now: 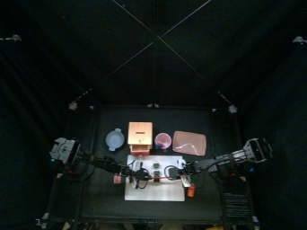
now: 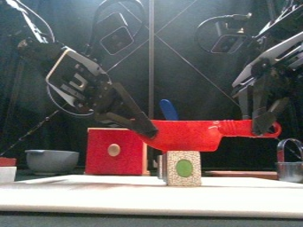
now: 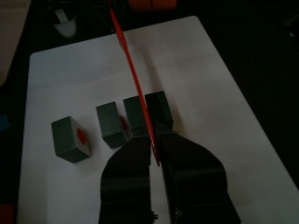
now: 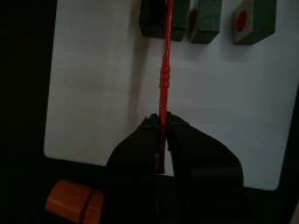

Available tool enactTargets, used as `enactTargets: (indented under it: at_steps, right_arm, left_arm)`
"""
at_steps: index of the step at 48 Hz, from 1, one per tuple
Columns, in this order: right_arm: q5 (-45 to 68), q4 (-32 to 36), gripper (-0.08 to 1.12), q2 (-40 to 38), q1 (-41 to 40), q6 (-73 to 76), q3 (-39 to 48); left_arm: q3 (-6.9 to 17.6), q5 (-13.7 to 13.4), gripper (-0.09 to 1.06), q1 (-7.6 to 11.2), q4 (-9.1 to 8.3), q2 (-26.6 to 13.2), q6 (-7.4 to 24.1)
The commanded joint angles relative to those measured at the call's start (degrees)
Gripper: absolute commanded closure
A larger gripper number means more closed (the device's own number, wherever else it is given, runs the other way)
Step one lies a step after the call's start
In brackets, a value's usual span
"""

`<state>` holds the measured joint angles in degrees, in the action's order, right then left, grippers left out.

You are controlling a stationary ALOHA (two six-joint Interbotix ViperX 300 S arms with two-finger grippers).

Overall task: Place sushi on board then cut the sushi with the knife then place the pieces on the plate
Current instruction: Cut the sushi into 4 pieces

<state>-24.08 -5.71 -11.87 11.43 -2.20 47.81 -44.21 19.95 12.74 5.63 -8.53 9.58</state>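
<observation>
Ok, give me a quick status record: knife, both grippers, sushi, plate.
knife: red knife, level over the white board, one end in each gripper
left gripper: shut on the knife
right gripper: shut on the knife
sushi: dark green blocks in a row on the board, blade crossing the row between two blocks
plate: pink tray behind the board, no pieces on it yet
</observation>
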Motion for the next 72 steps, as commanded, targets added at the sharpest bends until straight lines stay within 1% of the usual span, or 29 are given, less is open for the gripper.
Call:
enactTargets:
  at_steps: [1, 9, 12, 14, 15, 18, 22, 27, 29, 32, 35, 38, 42, 44, 46, 48, 50, 51, 53, 55, 57, 60, 61, 63, 65, 66, 68, 72]
  right_arm:
    - [-0.09, -0.70, 0.62, -0.09, 1.05, -0.18, 0.70]
    - [0.79, -1.41, 0.62, 1.58, 1.76, -0.26, 0.79]
    - [1.23, -2.11, 0.62, 2.20, 2.20, -0.26, 0.79]
    - [1.41, -2.81, 0.62, 2.64, 2.72, -0.26, 0.70]
    - [1.58, -3.25, 0.62, 2.81, 2.99, -0.26, 0.70]
    - [2.37, -4.22, 0.62, 3.69, 3.60, -0.26, 0.79]
    - [4.13, -4.22, 0.62, 5.36, 3.69, -0.26, 0.70]
    - [6.06, -4.13, 0.62, 8.00, 3.69, -0.35, 0.70]
    - [6.06, -4.22, 0.62, 8.70, 3.78, -0.35, 0.44]
    - [5.80, -4.31, 0.62, 8.35, 3.78, -0.26, 0.00]
    - [5.01, -3.96, 0.62, 6.86, 3.78, -0.35, -0.79]
    - [3.08, -2.72, 0.62, 4.31, 3.60, -0.35, -1.76]
    - [0.26, -0.35, 0.62, 1.23, 3.34, -0.26, -2.72]
    - [-0.88, 0.62, 0.62, -0.18, 3.34, -0.26, -2.99]
    - [-1.76, 1.23, 0.62, -1.32, 3.25, -0.26, -2.99]
    - [-2.29, 1.49, 0.62, -2.20, 3.08, -0.26, -2.72]
    - [-2.72, 1.76, 0.62, -2.99, 2.64, -0.26, -2.37]
    - [-2.90, 1.76, 0.62, -3.43, 2.37, -0.26, -2.20]
    - [-3.34, 1.41, 0.62, -4.39, 1.76, -0.09, -1.76]
    - [-3.87, 0.35, 0.62, -5.80, 1.23, 0.09, -1.23]
    - [-4.48, -1.58, 0.62, -7.47, 0.70, 0.97, -0.79]
    - [-4.83, -4.57, 0.62, -11.16, -0.70, 5.10, 0.79]
    - [-4.92, -5.54, 0.62, -12.22, -0.79, 6.86, 1.41]
    - [-4.83, -9.05, 0.62, -14.41, -1.05, 12.39, 2.81]
    - [-4.83, -12.83, 0.62, -16.17, -2.02, 19.95, 4.13]
    - [-4.92, -14.15, 0.62, -16.70, -2.20, 23.64, 4.66]
    - [-5.36, -16.08, 0.62, -17.75, -2.20, 32.17, 5.89]
    - [-8.79, -16.44, 0.62, -18.81, -2.11, 47.46, 7.73]
  left_arm:
    - [-0.88, -0.79, 0.59, 0.88, -0.09, 0.00, 0.18]
    - [-0.53, -0.79, 0.59, 0.97, -0.09, -1.58, 0.09]
    - [-0.44, -0.79, 0.59, 1.41, 0.18, -2.02, 0.09]
    - [-0.35, -0.79, 0.59, 1.85, 0.79, -2.29, 0.00]
    - [-0.35, -0.79, 0.59, 2.55, 1.23, -2.29, 0.09]
    - [-0.35, -0.79, 0.59, 3.69, 2.64, -2.37, 0.09]
    - [-0.44, -0.79, 0.59, 3.78, 4.31, -3.25, 0.18]
    - [-0.26, -0.97, 0.59, 3.69, 4.57, -4.92, 0.18]
    - [-0.09, -1.23, 0.59, 3.69, 4.57, -4.92, 0.18]
    - [0.09, -1.32, 0.59, 3.69, 4.48, -4.13, 0.18]
    - [0.09, -1.32, 0.59, 3.78, 4.39, -2.20, 0.35]
    - [-0.18, -1.32, 0.59, 3.69, 3.52, 0.70, 0.44]
    - [-0.53, -1.32, 0.59, 3.43, 2.72, 4.04, 2.02]
    - [-0.53, -1.32, 0.59, 2.90, 2.90, 5.36, 3.16]
    - [-0.62, -0.88, 0.57, 1.93, 3.16, 6.33, 4.22]
    - [-0.62, -0.44, 0.56, 1.05, 3.87, 6.94, 4.75]
    - [-0.62, 0.97, 0.51, 0.00, 4.92, 7.56, 4.83]
    - [-0.70, 1.67, 0.48, -0.35, 5.19, 7.82, 4.92]
    - [-0.79, 3.25, 0.41, -1.05, 5.27, 8.44, 5.19]
    - [-0.70, 5.45, 0.33, -1.76, 5.36, 9.05, 5.63]
    - [-0.79, 8.35, 0.25, -2.02, 5.80, 9.84, 6.15]
    - [-1.49, 14.68, 0.13, -2.37, 6.24, 10.46, 7.82]
    - [-1.76, 15.73, 0.12, -2.46, 6.24, 10.46, 8.35]
    - [-2.90, 19.51, 0.10, -2.72, 6.33, 10.46, 10.37]
    - [-3.69, 21.62, 0.10, -2.81, 6.68, 10.46, 11.87]
    - [-4.22, 22.68, 0.10, -2.81, 7.21, 10.55, 12.83]
    - [-4.92, 23.99, 0.10, -2.90, 8.44, 10.55, 13.97]
    - [-5.80, 24.43, 0.09, -2.90, 10.81, 10.55, 15.03]
